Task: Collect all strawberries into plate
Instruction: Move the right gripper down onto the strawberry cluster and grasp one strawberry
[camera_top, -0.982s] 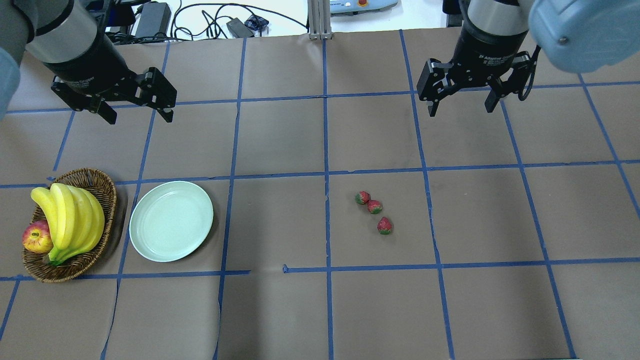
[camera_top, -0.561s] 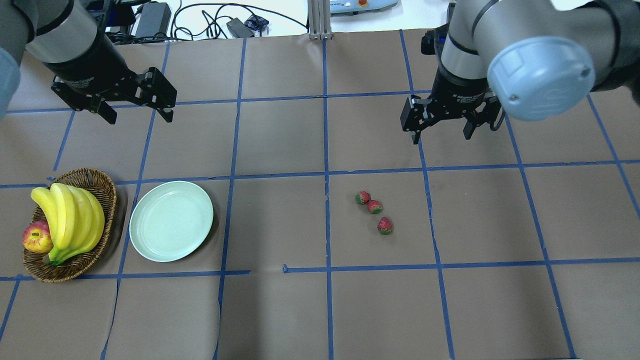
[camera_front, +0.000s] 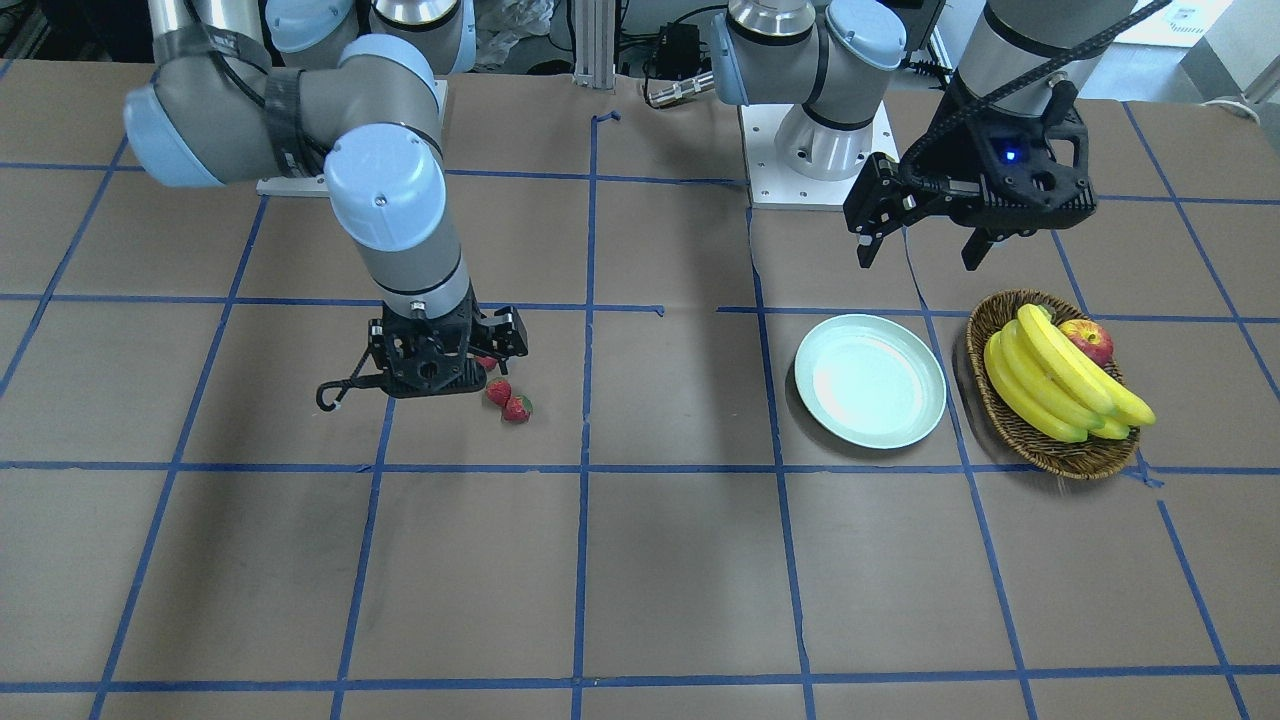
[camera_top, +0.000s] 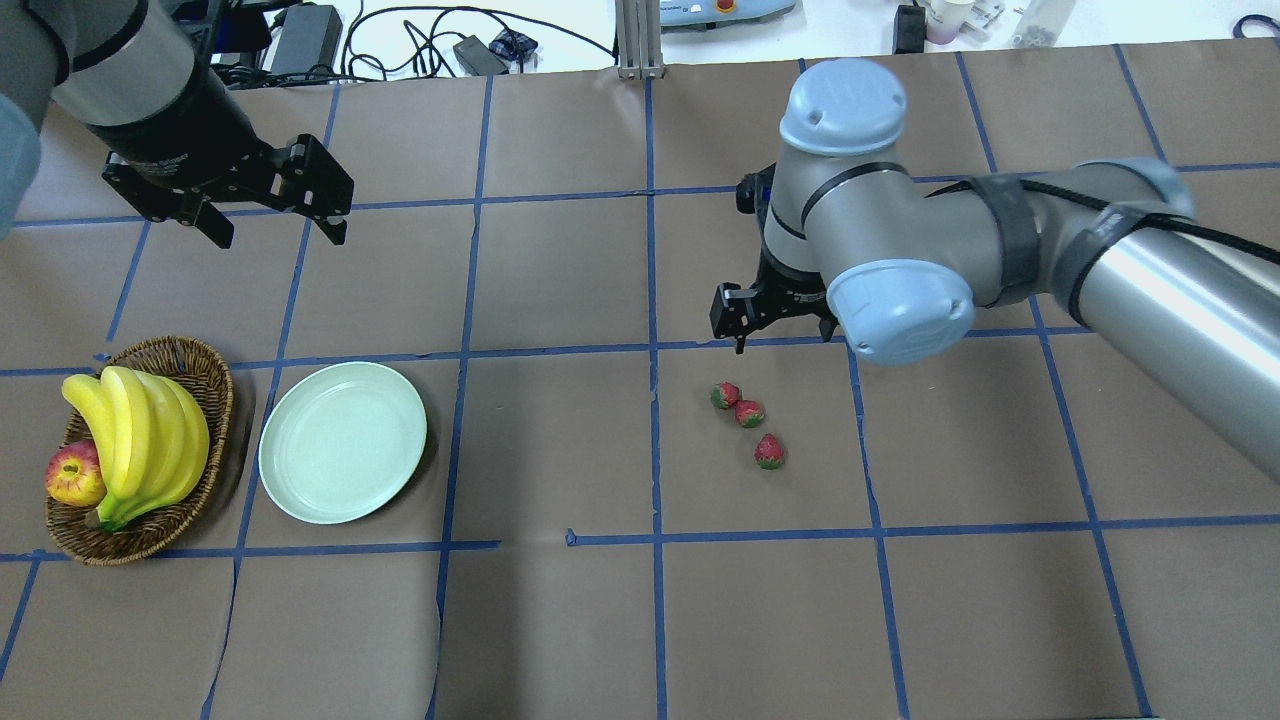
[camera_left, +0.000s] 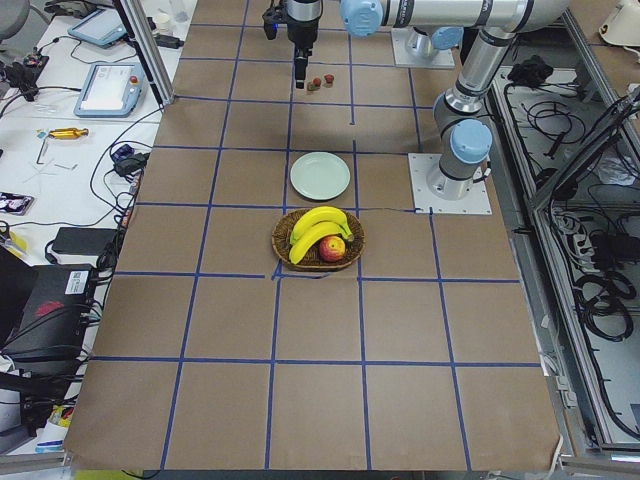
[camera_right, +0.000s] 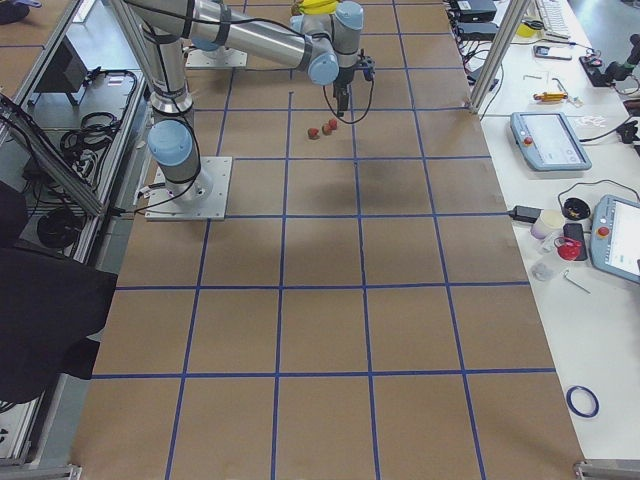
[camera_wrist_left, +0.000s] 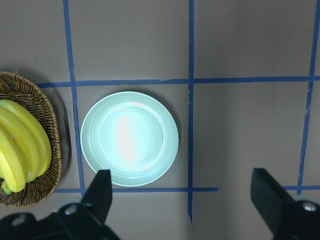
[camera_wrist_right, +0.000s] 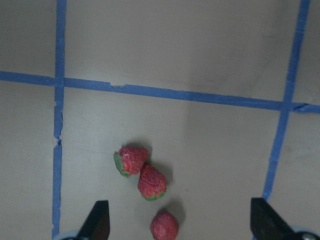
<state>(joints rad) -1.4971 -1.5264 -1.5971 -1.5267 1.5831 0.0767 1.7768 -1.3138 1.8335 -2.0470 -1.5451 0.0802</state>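
Observation:
Three strawberries (camera_top: 749, 413) lie close together on the brown paper, right of the table's middle; they also show in the right wrist view (camera_wrist_right: 152, 183). My right gripper (camera_wrist_right: 182, 227) is open and empty, hovering just behind them; in the front view (camera_front: 445, 380) it hides part of one berry. The pale mint plate (camera_top: 343, 443) is empty at the left, also seen in the left wrist view (camera_wrist_left: 129, 138). My left gripper (camera_top: 280, 235) is open and empty, high above the table behind the plate.
A brown wicker basket (camera_top: 200, 360) stands left of the plate, holding bananas (camera_top: 140, 440) and a red-yellow apple (camera_top: 75, 475). Blue tape lines grid the paper. Cables and boxes lie beyond the far edge.
My right arm has swung left and toward the strawberries, bringing its open gripper down close behind them. The left arm, the plate and the berries have not moved.

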